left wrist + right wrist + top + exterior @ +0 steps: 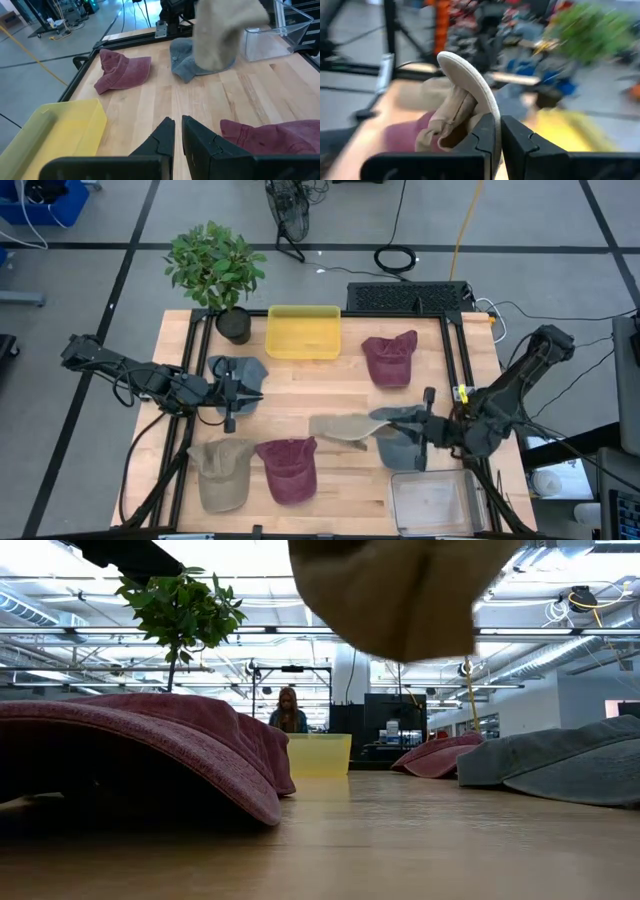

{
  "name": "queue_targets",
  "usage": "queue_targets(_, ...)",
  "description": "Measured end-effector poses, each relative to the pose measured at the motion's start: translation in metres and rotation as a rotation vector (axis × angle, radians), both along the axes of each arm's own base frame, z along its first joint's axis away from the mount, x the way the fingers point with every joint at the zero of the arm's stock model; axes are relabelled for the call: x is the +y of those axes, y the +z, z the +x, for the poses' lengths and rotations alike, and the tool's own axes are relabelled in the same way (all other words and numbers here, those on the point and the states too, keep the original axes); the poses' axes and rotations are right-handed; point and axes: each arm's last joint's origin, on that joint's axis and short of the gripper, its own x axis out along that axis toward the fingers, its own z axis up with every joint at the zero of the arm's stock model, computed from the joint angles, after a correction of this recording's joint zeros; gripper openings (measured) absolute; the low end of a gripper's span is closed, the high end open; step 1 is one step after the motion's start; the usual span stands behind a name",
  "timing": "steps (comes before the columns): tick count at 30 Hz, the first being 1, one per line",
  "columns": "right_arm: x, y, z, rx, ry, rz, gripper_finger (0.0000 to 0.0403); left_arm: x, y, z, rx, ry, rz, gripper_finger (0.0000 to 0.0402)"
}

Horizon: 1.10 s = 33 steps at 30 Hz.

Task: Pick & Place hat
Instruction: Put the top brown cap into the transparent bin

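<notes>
My right gripper [412, 423] is shut on a tan hat [340, 427] and holds it above the table's near right part, over a grey hat [402, 450]. The tan hat also shows in the low view [400, 590] and in the left wrist view [225, 30]. My left gripper [245, 393] is shut and empty above a blue-grey hat [238, 369] at the table's left. A yellow bin [303, 332] stands at the far edge. My right gripper pinches the tan hat's brim at its curved edge [487, 107] between its two fingers. The fingers come about level from the table's right side. The hat is lifted clear of the table, its crown [445, 125] sagging beyond the fingers toward the table's left.
A maroon hat [390, 358] lies at the far right, another maroon hat [288, 468] and a second tan hat [222, 470] lie near the front edge. A clear container [435, 500] stands at the front right. A potted plant [215, 270] stands at the far left corner.
</notes>
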Motion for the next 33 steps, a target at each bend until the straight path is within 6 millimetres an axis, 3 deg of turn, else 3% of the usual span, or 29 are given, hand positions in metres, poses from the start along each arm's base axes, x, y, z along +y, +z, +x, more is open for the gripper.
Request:
queue_targets(9, -0.02, 0.02, -0.023, -0.016, 0.215, 0.164, 0.0013, 0.0, 0.0, 0.0, 0.0, -0.001, 0.002, 0.0042)
queue_targets(28, -0.049, 0.044, -0.063, -0.068, 0.47, 0.457, 0.0013, 0.0, 0.0, 0.0, 0.0, 0.004, -0.01, 0.0042)
queue_targets(33, -0.053, 0.038, -0.069, 0.021, 0.472, 0.546, 0.0013, 0.0, 0.0, 0.0, 0.0, 0.004, -0.01, 0.0042)
